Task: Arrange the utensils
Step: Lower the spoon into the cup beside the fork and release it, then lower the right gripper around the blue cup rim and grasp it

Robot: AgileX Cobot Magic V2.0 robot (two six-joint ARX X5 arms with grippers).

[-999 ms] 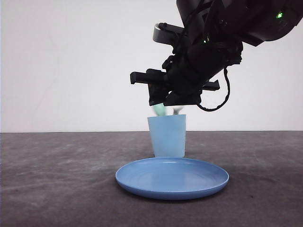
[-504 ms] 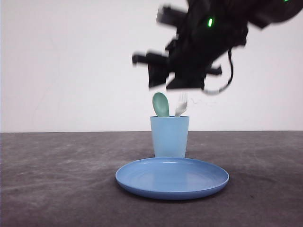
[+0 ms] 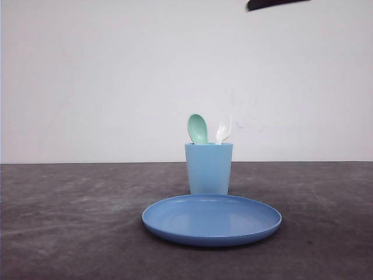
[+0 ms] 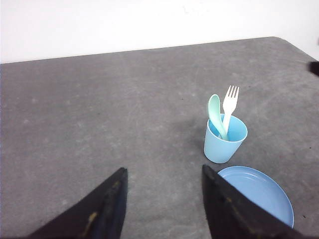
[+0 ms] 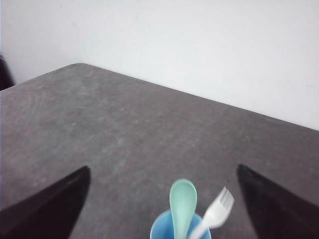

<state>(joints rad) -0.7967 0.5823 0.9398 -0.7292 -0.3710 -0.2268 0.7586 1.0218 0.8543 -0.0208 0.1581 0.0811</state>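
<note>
The right end effector (image 5: 162, 209), jaws spread and empty, has lifted clear; the mint-green plastic spoon (image 3: 198, 129) and small white plastic fork (image 3: 223, 129) stand in the light blue cup (image 3: 208, 169), so organizing looks finished.

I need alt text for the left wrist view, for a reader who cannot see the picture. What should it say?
A light blue cup stands on a dark grey table and holds a mint-green spoon and a white fork, both upright with their heads up. A round blue plate lies beside the cup, and the left gripper is open above the table, holding nothing.
</note>
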